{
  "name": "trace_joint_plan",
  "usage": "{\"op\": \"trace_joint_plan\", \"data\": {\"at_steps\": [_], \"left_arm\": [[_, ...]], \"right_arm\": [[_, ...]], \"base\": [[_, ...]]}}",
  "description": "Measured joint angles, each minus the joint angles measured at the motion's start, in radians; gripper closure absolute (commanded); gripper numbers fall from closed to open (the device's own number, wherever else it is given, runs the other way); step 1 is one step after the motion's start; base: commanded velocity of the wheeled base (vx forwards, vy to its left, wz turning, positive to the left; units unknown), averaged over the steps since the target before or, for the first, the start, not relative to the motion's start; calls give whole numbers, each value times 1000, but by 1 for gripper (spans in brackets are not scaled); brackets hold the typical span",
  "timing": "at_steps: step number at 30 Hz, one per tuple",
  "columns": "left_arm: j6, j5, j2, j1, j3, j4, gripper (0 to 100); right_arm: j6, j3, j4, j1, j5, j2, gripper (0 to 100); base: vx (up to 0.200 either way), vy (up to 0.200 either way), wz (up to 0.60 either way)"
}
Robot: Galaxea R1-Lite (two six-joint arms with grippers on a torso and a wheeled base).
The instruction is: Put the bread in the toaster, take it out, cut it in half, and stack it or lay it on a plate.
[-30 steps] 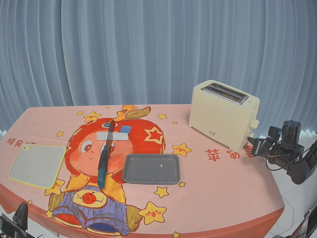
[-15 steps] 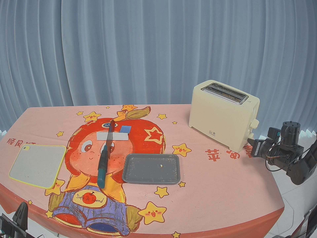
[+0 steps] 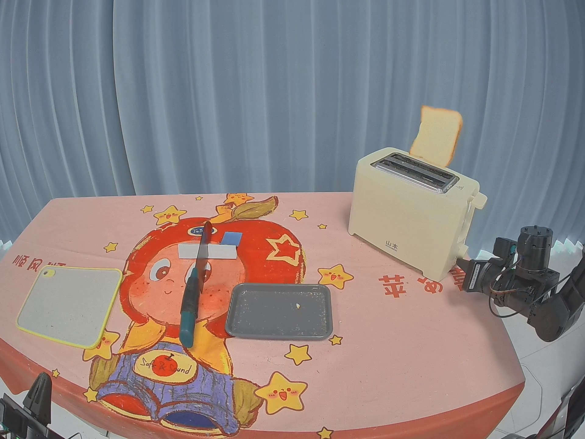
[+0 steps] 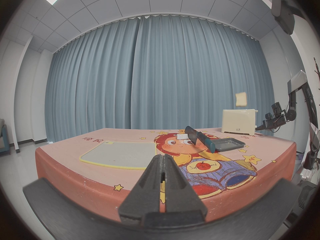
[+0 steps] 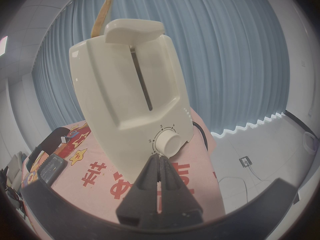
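**While the bread [image 3: 436, 135] is hanging airborne, nothing is holding it**

With fingers pressed together, the right gripper [image 5: 159, 157] is sitting just beside the dial [image 5: 167, 142], at 4 o'clock of the toaster [image 3: 408, 214]. Above the slots the bread is tilting in mid-air, touching nothing. It is probably about to land on top of the toaster, since no gripper is near enough to catch it. The left gripper [image 4: 162, 157], likewise pressed together, is resting at 7 o'clock, well apart from the plate [image 3: 323, 330].
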Motion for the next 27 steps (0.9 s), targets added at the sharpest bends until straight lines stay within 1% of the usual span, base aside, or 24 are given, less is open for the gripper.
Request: {"op": "trace_joint_plan", "data": {"at_steps": [19,24,27], "left_arm": [[0,0,0,0,0,0,100],[0,0,0,0,0,0,100],[0,0,0,0,0,0,100]], "right_arm": [[-5,15,-10,17,-5,-1,100],[-7,20,-10,43,-34,-10,100],[-9,30,-9,73,-57,-34,100]], "base": [[0,0,0],[0,0,0],[0,0,0]]}}
